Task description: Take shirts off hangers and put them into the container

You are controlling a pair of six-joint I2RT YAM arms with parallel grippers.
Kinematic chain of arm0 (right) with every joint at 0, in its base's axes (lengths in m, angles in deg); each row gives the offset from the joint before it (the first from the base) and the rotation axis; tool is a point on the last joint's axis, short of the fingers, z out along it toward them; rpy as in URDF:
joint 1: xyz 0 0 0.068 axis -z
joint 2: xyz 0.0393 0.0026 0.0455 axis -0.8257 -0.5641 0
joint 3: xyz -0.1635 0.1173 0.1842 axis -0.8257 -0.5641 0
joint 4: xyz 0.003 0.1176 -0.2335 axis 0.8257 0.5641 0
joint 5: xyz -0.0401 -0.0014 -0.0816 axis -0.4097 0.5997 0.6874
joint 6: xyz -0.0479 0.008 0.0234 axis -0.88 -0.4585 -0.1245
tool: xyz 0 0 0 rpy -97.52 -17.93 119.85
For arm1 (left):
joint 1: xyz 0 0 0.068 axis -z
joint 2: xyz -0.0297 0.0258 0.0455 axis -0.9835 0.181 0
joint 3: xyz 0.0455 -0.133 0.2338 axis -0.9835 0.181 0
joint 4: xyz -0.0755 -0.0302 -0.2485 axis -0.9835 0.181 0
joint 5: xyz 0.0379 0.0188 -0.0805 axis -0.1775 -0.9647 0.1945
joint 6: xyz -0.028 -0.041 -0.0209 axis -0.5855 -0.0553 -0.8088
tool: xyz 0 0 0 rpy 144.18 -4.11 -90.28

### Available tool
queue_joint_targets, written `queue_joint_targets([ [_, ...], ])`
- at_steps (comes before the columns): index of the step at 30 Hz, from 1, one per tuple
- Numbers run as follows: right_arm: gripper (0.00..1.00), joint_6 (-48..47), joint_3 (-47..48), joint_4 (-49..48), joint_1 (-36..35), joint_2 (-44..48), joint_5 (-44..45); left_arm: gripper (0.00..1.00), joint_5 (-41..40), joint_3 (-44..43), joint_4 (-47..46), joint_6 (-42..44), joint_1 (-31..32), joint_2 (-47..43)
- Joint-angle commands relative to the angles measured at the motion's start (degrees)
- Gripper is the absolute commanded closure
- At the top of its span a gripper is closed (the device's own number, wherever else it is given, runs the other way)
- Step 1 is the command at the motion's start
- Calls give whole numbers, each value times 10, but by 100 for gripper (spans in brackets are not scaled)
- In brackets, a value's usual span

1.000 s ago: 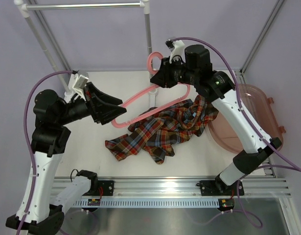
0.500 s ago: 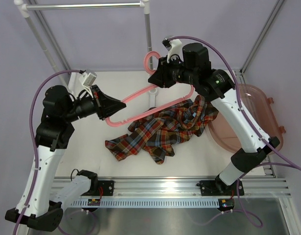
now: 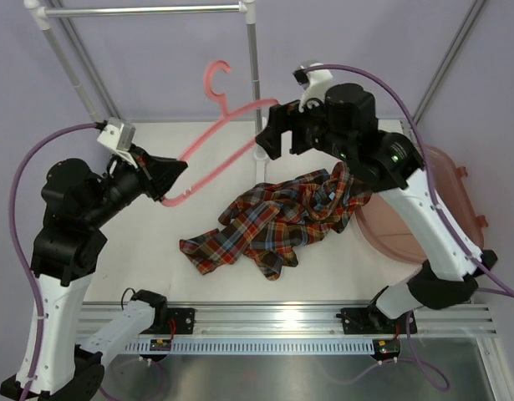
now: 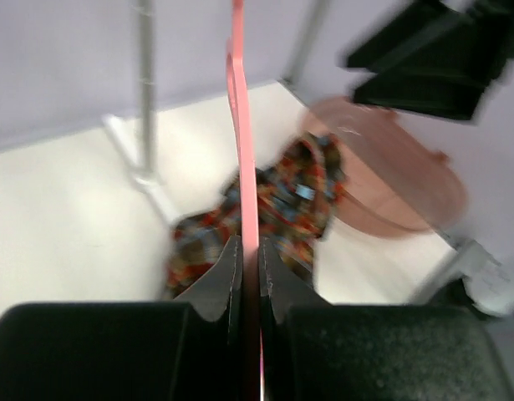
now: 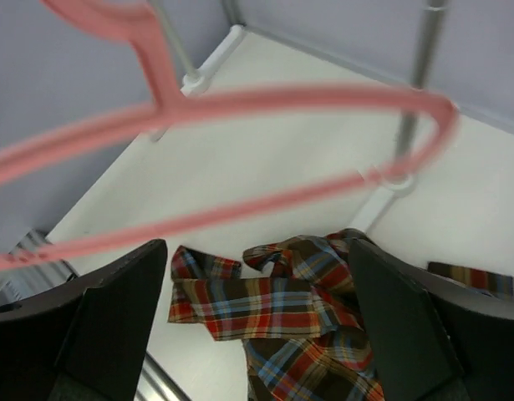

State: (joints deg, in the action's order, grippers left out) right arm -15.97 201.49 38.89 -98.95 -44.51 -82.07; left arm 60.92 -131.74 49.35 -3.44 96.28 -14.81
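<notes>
Shirt point(image 3: 273, 219) in red, brown and blue plaid is lying crumpled on the white table point(image 3: 156, 267), free of the hanger point(image 3: 213, 160), with 1 end reaching the rim of the pinkish container point(image 3: 457, 196) but not lying inside it. Left gripper point(image 3: 170, 182) is clamping its jaws tight on the hanger's lower end, holding it in the air. Right gripper point(image 3: 267, 135) is hovering just beside the hanger's other end, jaws standing wide apart and gripping nothing.

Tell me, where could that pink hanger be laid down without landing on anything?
Bare tabletop left of the plaid shirt, plus a strip between it and the front rail. The right is crowded: shirt meets pink tub.
</notes>
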Motion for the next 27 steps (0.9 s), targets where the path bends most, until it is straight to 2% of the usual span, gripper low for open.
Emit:
queue_joint_targets([
  [1,1,0,-49,-3,-3,127,188,100,-165,-85,23,67,-3,20],
  [7,1,10,-160,-25,-3,229,210,100,-283,-110,-22,84,-3,63],
  [10,0,18,-220,-32,-3,280,206,100,-315,-129,-44,101,-3,91],
  [17,0,14,-351,-60,-4,330,197,100,-337,-206,-69,143,-3,186],
  [23,1,22,-395,-69,-4,333,172,100,-334,-258,-79,151,-4,247],
  [27,1,21,-411,-83,-3,334,167,100,-327,-219,-124,145,-3,240],
])
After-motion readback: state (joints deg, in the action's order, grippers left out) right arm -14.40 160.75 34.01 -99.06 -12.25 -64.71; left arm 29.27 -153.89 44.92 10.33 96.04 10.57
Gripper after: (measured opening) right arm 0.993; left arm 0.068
